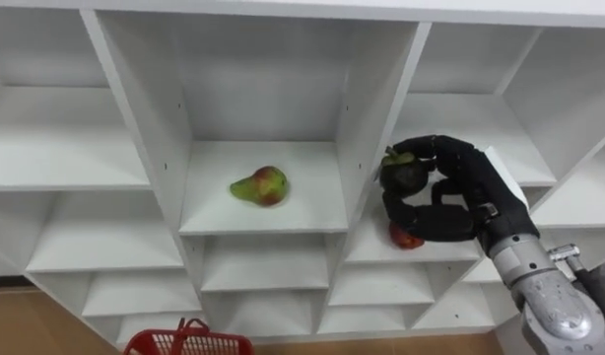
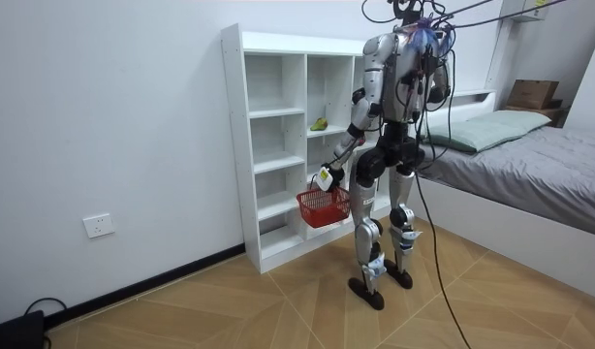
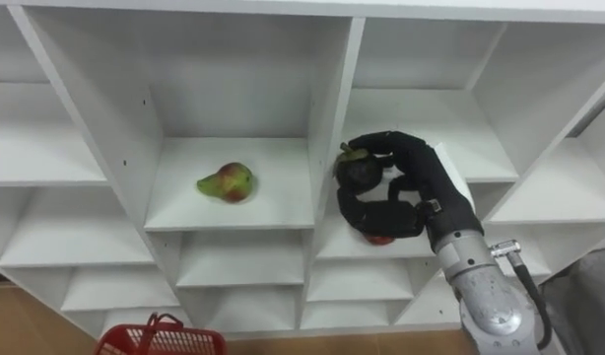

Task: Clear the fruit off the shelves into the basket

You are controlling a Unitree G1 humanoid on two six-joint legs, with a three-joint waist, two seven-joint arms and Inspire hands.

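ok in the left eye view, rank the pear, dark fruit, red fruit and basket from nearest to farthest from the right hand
1. dark fruit, held in the right hand.
2. red fruit, on the shelf just under that hand.
3. pear, in the next compartment to the left.
4. basket, low at the left.

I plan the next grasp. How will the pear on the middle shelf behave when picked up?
The pear lies on its side, so a nudge would probably roll it. Its smooth skin may slip. It looks firm, likely keeping shape.
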